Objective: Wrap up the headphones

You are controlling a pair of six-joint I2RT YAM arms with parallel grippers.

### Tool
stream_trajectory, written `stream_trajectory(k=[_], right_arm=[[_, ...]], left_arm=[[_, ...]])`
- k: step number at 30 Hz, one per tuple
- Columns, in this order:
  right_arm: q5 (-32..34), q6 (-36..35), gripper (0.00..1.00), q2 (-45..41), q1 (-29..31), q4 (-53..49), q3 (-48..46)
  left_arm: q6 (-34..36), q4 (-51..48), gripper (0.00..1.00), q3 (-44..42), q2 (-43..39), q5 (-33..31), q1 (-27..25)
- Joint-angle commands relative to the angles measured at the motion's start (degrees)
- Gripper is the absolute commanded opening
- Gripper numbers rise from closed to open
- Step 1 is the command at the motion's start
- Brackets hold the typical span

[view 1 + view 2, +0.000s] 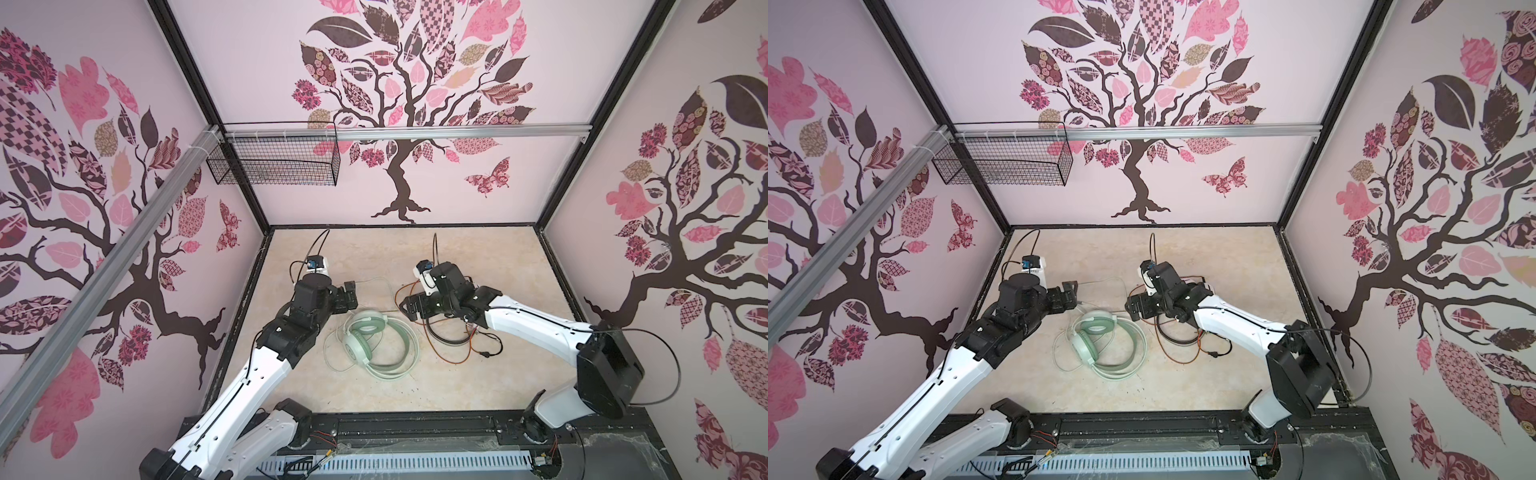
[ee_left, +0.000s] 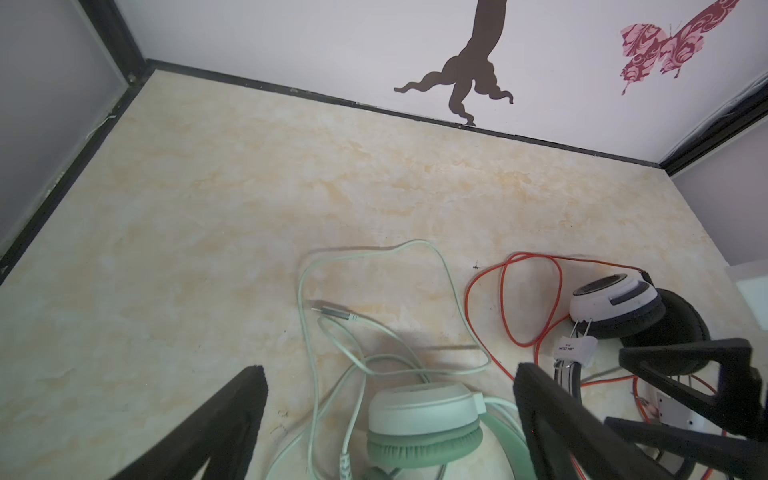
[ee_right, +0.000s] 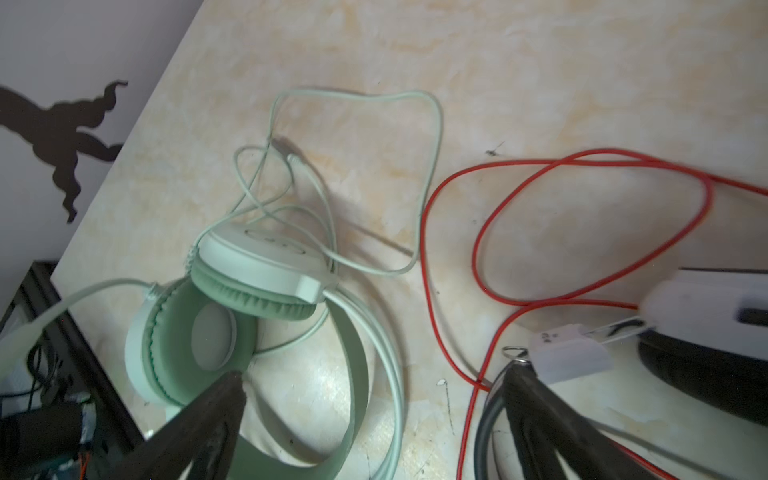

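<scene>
My left gripper (image 1: 348,297) and right gripper (image 1: 409,309) both spread wide, holding nothing
Mint-green headphones (image 1: 365,337) lie mid-table (image 1: 316,257) beside my left fingers; white-and-black headphones (image 2: 615,301) sit just under my right fingers

Mint-green headphones (image 1: 358,351) trail a paler green-white cable (image 3: 433,162); white-and-black headphones (image 2: 615,303) trail an orange-red cable (image 3: 422,249) — the tabletop (image 2: 249,208) is marbled beige.

Soft, even light. Both top views bow straight edges outward. In the right wrist view the white earcup (image 3: 706,305) smears with blur, and the pale green cable (image 3: 434,158) casts a faint shadow on the worktop (image 3: 540,62).
</scene>
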Motion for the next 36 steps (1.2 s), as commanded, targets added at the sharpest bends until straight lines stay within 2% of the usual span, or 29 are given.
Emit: stream_trajectory(k=[1, 4, 10, 11, 15, 18, 22, 27, 36], right_arm=[[-8.9, -8.6, 0.99, 5.0, 0.2, -4.5, 3.7], [-13.0, -10.9, 0.97, 9.2, 1.1, -4.3, 6.2], [-13.7, -21.5, 0.94, 13.1, 5.0, -2.9, 9.0], [-14.9, -22.9, 1.00, 13.1, 5.1, -1.2, 8.3], [-14.7, -30.4, 1.00, 11.1, 5.2, 10.7, 2.4], [-16.1, -41.1, 1.00, 9.7, 5.2, 18.9, -2.2], [-16.5, -50.6, 0.97, 13.7, 5.2, 14.0, 2.8], [-18.1, -51.2, 0.93, 17.8, 5.2, 12.0, 9.0], [-20.2, -53.6, 0.91, 23.6, 5.2, 7.0, 16.5]], left_arm=[[-3.4, -9.4, 0.96, 2.4, -4.2, -1.0, 0.3], [-4.0, -12.3, 0.96, 2.6, -8.4, 2.9, 0.3], [-2.7, -13.9, 0.94, 0.4, -16.6, 12.6, 0.3], [-2.9, -14.8, 0.94, 0.4, -17.0, 13.1, 0.0], [-2.8, -16.8, 0.93, 0.7, -19.0, 14.1, -1.2], [-2.8, -15.4, 0.93, -0.9, -22.1, 14.2, -2.8], [-2.6, -14.0, 0.94, -2.2, -26.6, 13.3, -4.4], [-2.1, -13.1, 0.95, -2.7, -29.3, 12.8, -4.4], [-1.9, -12.5, 0.95, -2.9, -28.6, 12.7, -4.5]])
